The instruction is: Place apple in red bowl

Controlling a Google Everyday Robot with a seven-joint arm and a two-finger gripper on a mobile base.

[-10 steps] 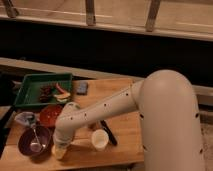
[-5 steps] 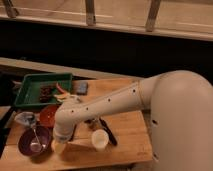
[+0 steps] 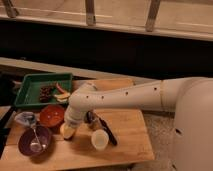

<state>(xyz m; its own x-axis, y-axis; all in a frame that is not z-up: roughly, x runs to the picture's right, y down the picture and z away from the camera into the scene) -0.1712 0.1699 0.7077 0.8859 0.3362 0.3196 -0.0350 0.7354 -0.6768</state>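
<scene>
— Half done, I'd say. The pincer (image 3: 69, 126) is closed round the apple (image 3: 66, 132), as far as I can judge, low over the counter (image 3: 127, 132) and just beside the red bowl (image 3: 50, 118).

— So the apple isn't in yet?

— No. It hangs by the bowl's near rim on the view's right side, outside it. What's left, by my guess, is to carry it over the bowl, lower it and let go.

— Anything in the red bowl?

— Nothing I can make out. Its inside shows plain orange-red.

— And the other vessels?

— The purple bowl (image 3: 24, 146), in front of the red one toward the counter's near edge, holds a spoon (image 3: 35, 138) and nothing else that shows. The green tray (image 3: 30, 84), behind the red bowl, has dark lumps in the middle and some yellow-orange bits toward its right end (what they are, I can't tell). The cup (image 3: 99, 140) stands near the apple, on the side away from the red bowl. It looks empty, though I wouldn't swear to it.

— Anything in the way?

— Not that I see. A dark tool (image 3: 107, 133) lies touching or just beside the cup, away from the red bowl, so likely off the path.
</scene>
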